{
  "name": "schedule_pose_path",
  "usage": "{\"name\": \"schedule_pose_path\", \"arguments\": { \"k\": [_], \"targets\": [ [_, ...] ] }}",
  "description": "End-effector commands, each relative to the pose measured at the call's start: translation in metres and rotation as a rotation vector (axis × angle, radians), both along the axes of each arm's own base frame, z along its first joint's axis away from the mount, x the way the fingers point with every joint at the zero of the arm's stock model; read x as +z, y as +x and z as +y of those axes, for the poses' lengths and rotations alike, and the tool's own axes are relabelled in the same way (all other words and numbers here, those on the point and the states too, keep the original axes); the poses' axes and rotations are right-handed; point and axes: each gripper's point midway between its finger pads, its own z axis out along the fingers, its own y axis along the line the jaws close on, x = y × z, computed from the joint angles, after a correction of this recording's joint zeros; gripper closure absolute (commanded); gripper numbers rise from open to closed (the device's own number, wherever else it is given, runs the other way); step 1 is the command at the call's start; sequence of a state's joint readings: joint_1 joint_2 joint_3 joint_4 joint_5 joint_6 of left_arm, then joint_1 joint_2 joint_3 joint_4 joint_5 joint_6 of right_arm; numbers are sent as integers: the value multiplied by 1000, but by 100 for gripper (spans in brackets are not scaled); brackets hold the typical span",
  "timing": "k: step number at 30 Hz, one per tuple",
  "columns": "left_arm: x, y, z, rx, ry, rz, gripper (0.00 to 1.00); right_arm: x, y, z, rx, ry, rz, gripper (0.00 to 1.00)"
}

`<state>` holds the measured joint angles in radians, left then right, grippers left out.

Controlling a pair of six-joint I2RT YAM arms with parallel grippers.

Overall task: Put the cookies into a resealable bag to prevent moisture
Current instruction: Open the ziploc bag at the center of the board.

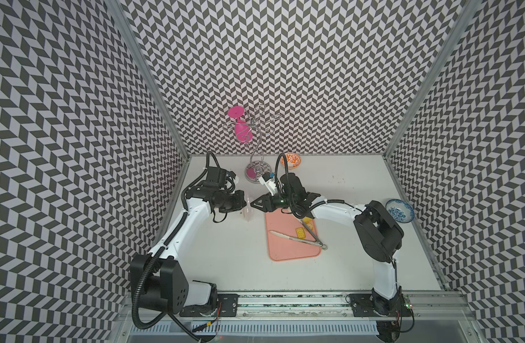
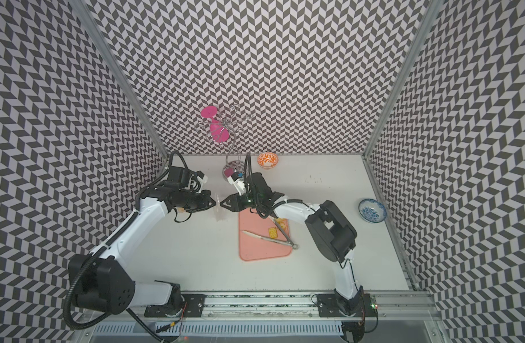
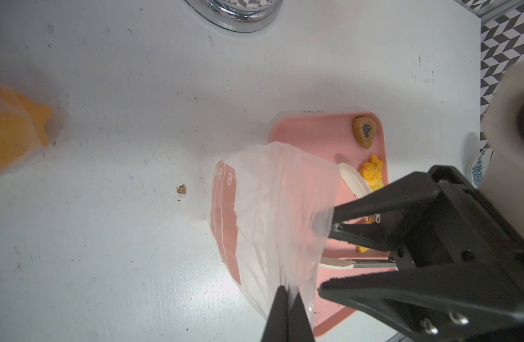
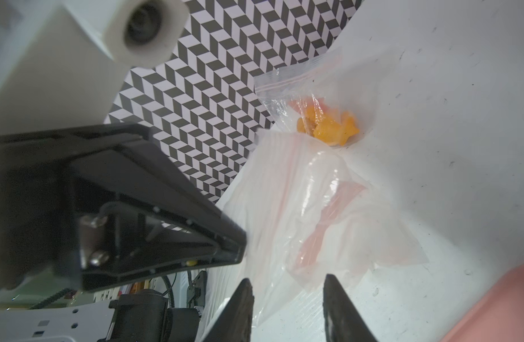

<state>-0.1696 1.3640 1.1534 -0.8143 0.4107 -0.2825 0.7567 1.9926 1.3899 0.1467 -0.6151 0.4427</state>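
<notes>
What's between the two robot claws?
An empty clear resealable bag. The left gripper pinches it, the right gripper straddles it with open fingers; both wrist views show it.

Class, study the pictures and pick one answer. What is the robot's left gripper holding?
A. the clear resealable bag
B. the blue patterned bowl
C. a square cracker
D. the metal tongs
A: in the left wrist view the left gripper is pinched shut on the film of the clear resealable bag, while the tongs lie free on the pink tray.
</notes>
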Motion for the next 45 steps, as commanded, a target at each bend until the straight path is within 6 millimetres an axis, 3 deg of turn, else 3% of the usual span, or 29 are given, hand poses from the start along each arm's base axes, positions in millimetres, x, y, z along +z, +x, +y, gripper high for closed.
{"name": "schedule_pose_path", "arguments": {
  "k": [1, 13, 17, 19, 24, 32, 37, 42, 45],
  "targets": [
    [7, -3, -4, -14, -23, -21, 100, 14, 9, 8, -14, -8, -61, 59],
    [9, 0, -6, -19, -29, -26, 100, 4, -13, 26, 91, 13, -5, 61],
    [13, 0, -7, -20, -38, -37, 100, -7, -13, 25, 93, -13, 20, 75],
    [11, 0, -4, -14, -21, -32, 100, -2, -12, 23, 83, -8, 15, 84],
    [2, -3, 6, 3, 42, -13, 100, 4, -4, 13, 34, -34, -7, 100],
    [-15, 4, 54, 105, 327, 10, 100, -4, 3, -21, -57, -114, -18, 100],
    [-24, 6, 64, 130, 440, 23, 100, -2, 3, -27, -67, -104, -12, 100],
    [-22, 13, 40, 96, 372, -6, 100, 10, -6, -18, -13, -17, 17, 100],
    [-17, 18, 22, 83, 265, -30, 93, 15, -12, -14, 16, 32, 46, 100]
  ]
}}
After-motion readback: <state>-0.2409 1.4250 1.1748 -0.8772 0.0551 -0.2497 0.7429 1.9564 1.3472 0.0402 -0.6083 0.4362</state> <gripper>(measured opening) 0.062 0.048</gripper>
